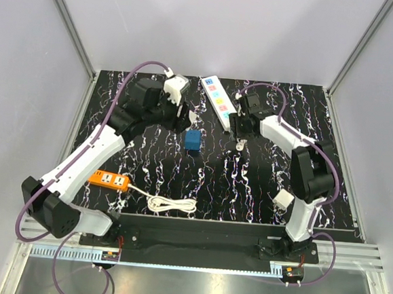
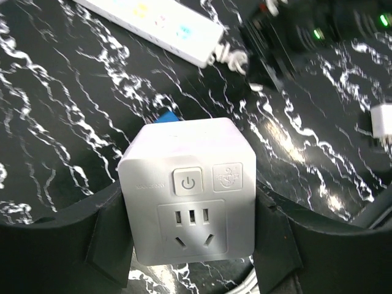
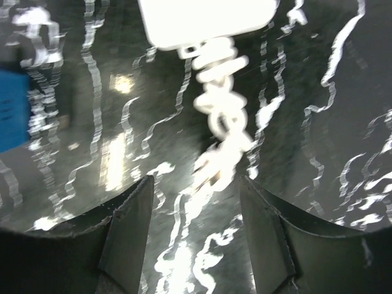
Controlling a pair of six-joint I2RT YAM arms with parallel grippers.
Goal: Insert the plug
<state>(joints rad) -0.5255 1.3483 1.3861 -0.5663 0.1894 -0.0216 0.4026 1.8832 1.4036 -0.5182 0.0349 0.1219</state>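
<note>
My left claw [image 2: 191, 245] pinches a white socket cube [image 2: 187, 184]. My right claw [image 3: 193, 226] is spread wide, holding nothing, near the end of the power strip [image 1: 217, 99]. The blue plug [image 1: 193, 141] sits on the table at the right claw's 9 o'clock.

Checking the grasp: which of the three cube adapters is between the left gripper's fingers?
The large white cube with the power button; the blue plug lies free on the mat and the small white cube sits by the right arm.
</note>
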